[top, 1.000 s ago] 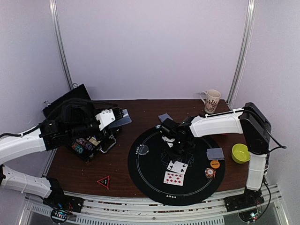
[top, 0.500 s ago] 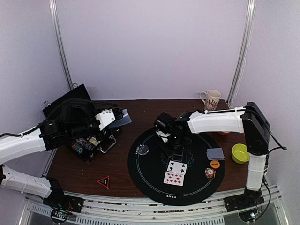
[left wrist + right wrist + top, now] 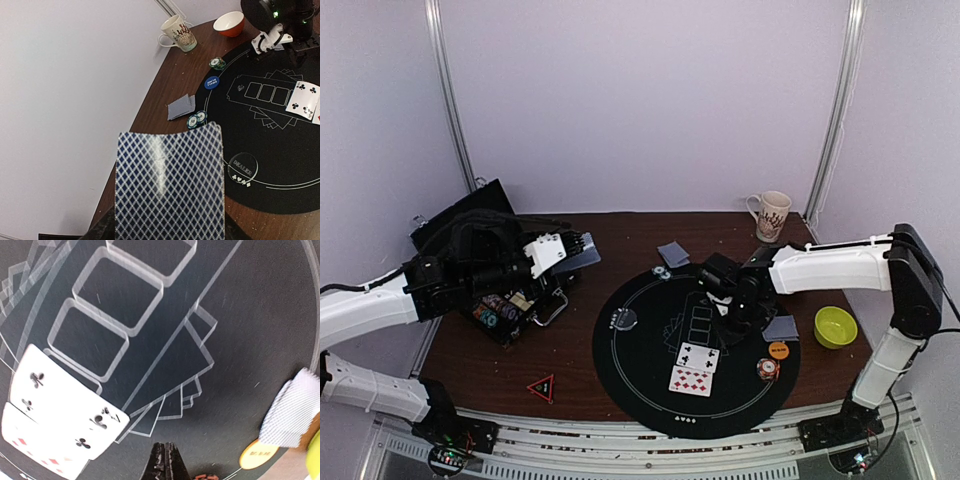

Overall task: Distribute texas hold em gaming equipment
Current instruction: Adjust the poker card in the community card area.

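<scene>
Card clamped in left tool; right tool apparently clenched empty, moved rightward.

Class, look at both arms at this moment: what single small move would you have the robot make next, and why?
Probably open the right gripper: it is pressed shut on nothing above the black mat, so it cannot take a piece. The left gripper holds a blue-backed card, and printed card outlines lie empty.
</scene>
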Tool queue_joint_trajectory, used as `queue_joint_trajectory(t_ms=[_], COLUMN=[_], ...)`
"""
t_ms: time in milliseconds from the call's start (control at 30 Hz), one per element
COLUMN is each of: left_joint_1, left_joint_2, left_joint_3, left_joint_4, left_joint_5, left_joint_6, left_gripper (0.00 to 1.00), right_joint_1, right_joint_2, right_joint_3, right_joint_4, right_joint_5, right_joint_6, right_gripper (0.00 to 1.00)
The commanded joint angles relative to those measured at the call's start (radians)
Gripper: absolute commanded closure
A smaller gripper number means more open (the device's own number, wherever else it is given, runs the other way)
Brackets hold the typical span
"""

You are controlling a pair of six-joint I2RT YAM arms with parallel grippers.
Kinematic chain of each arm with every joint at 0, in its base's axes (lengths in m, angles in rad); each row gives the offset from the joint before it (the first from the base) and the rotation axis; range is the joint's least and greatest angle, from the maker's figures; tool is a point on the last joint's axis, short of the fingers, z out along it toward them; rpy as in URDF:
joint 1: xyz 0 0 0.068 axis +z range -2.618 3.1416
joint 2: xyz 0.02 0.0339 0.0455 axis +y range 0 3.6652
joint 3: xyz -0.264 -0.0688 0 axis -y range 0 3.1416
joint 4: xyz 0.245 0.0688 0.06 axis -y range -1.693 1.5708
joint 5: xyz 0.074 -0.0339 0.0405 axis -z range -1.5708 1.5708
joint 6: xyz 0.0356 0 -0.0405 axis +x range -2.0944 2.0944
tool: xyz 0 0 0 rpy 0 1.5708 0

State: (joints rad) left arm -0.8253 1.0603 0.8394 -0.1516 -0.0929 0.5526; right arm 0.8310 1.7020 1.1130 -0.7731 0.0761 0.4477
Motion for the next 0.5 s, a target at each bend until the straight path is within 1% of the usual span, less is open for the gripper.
queue_joint_trajectory(t_ms=[0,200,467], left_joint_1=[0.002,0.002,0.001], left_joint_2=[-0.005,-0.006,-0.011], left_joint_3=[0.001,0.004,0.003], left_joint_4=[0.062,0.056,0.051], left_joint_5=[0.005,0.002,-0.002], left_joint_6=[0.005,0.006,0.001], left_gripper=[0.46,0.46,0.46], right_joint_1=[0.005,0.030,0.072], right_joint_2=[0.007,0.038,0.085], right_joint_3=[-0.050,-0.071,-0.042], right_joint_4=[0.015,0.039,0.077], right_joint_5=[-0.067,-0.071,-0.111], right_joint_6=[0.045,0.056,0.074], right_gripper=[1.00,1.00,1.00])
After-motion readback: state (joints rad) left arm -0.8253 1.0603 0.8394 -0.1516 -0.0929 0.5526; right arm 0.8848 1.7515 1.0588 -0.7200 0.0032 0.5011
